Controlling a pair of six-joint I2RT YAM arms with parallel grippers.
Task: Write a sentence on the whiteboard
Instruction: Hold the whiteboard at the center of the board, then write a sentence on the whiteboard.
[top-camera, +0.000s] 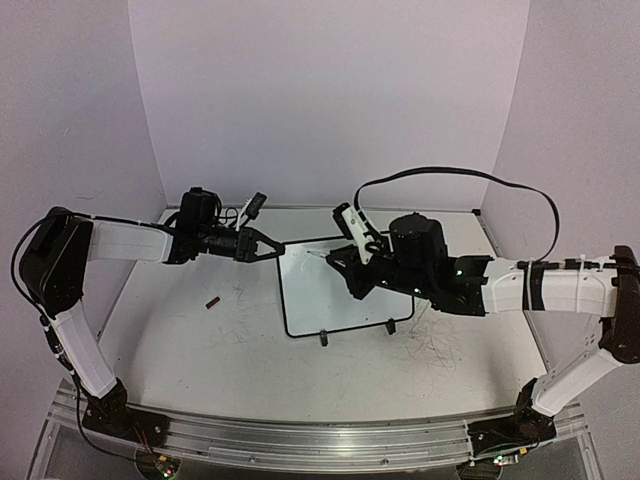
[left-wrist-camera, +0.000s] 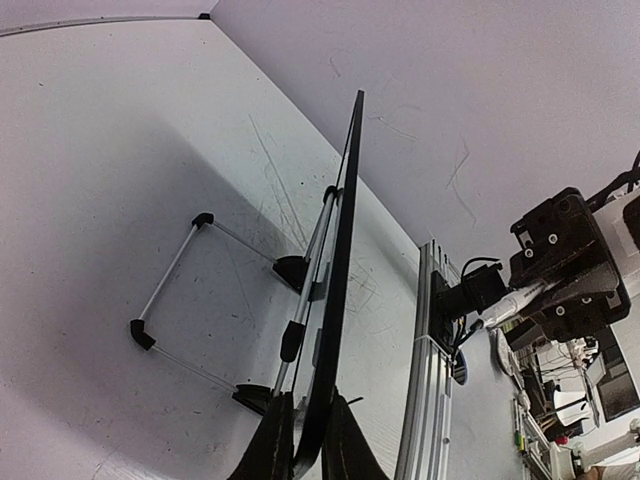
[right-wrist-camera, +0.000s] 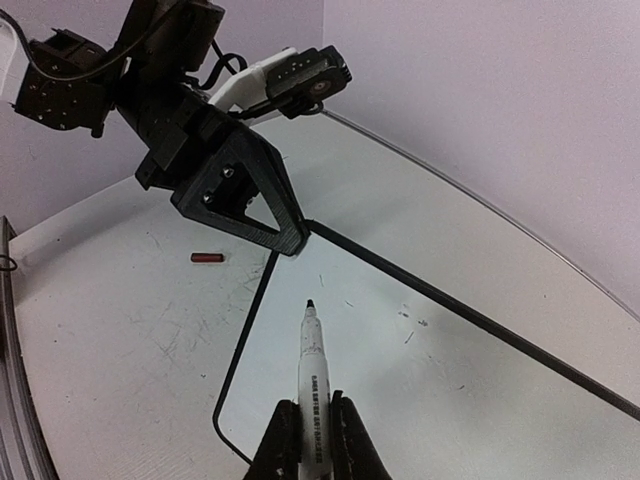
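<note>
Standing mid-bench (top-camera: 200, 340), the whiteboard (top-camera: 310, 300) is pinched at one far corner by the left end effector (top-camera: 268, 247). Its wrist view shows only a thin edge gripped, so pen pressure could tip the board. In its own wrist view, the right end effector (right-wrist-camera: 313, 412) is clamped on the marker (right-wrist-camera: 311, 370), which may slide.

- Robot lab test cell, not a home or a shop.
- Plain pale walls (top-camera: 330, 90) box my table in on three sides, like a recording booth.
- The white tabletop (top-camera: 200, 350) is scuffed all over with grey scratches and marks.
- My left arm (top-camera: 120, 240) and right arm (top-camera: 560, 285) stand on bases bolted to an aluminium rail (top-camera: 300, 440) along the near edge.
- A loose black cable (top-camera: 480, 178) loops through the air over my right arm.
- In the left wrist view, past the rail, there is a cluttered bench (left-wrist-camera: 570, 400) with gear and wires, too blurred to name.
</note>
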